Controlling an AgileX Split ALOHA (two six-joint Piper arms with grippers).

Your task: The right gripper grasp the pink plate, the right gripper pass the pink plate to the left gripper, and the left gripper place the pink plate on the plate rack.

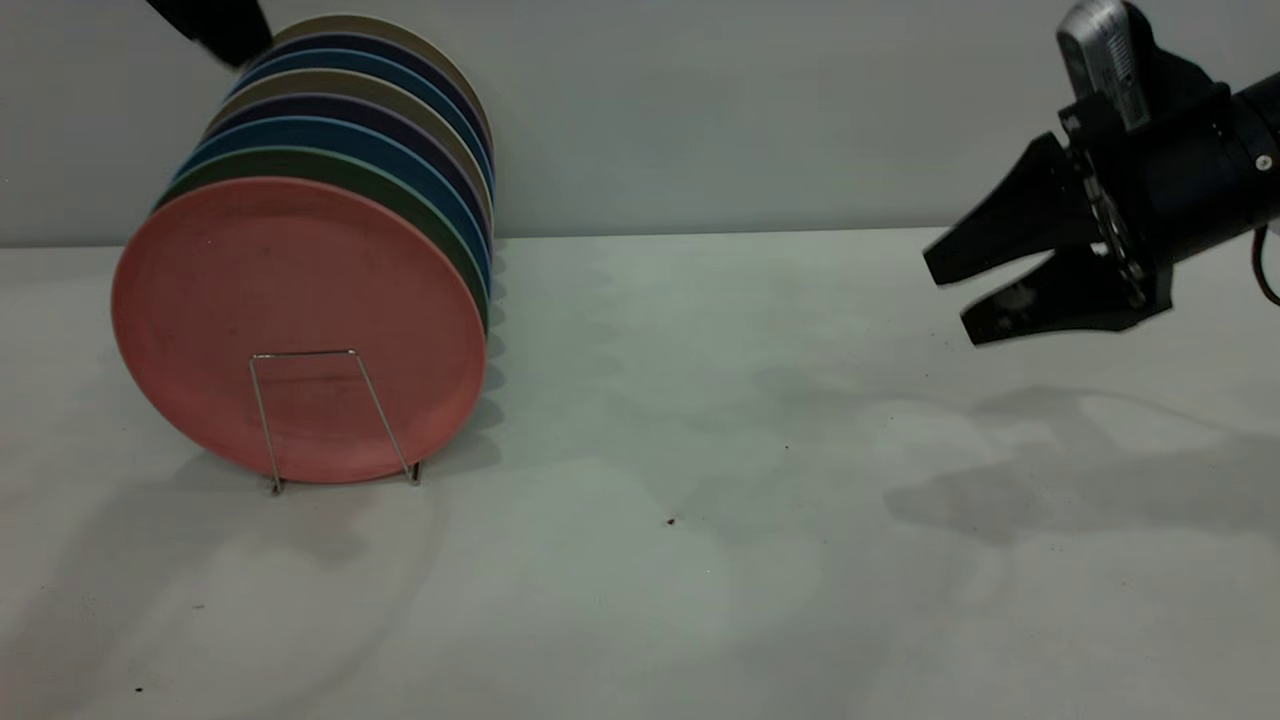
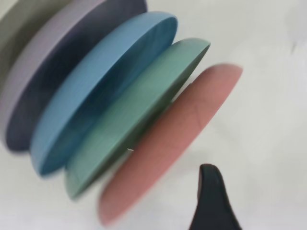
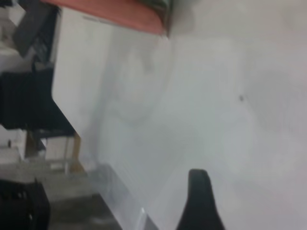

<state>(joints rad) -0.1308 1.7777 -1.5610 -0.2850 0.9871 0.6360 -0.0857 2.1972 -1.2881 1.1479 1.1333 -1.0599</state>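
Note:
The pink plate [image 1: 300, 290] stands upright at the front of the row in the plate rack [image 1: 330, 353], behind the rack's front wire loop. Only a black part of my left gripper [image 1: 225, 35] shows at the top left, above the plates. In the left wrist view one of its fingers [image 2: 211, 201] shows beside the pink plate [image 2: 172, 143], apart from it and holding nothing. My right gripper [image 1: 950, 300] hovers open and empty above the table at the far right. One of its fingers [image 3: 199, 201] shows in the right wrist view, with the pink plate [image 3: 120, 12] far off.
Behind the pink plate stand a green plate [image 1: 400, 195], a blue plate [image 1: 400, 150], a dark purple plate [image 1: 400, 115] and several more. The white table [image 1: 700, 450] stretches between the rack and the right gripper. A table edge [image 3: 120, 191] shows in the right wrist view.

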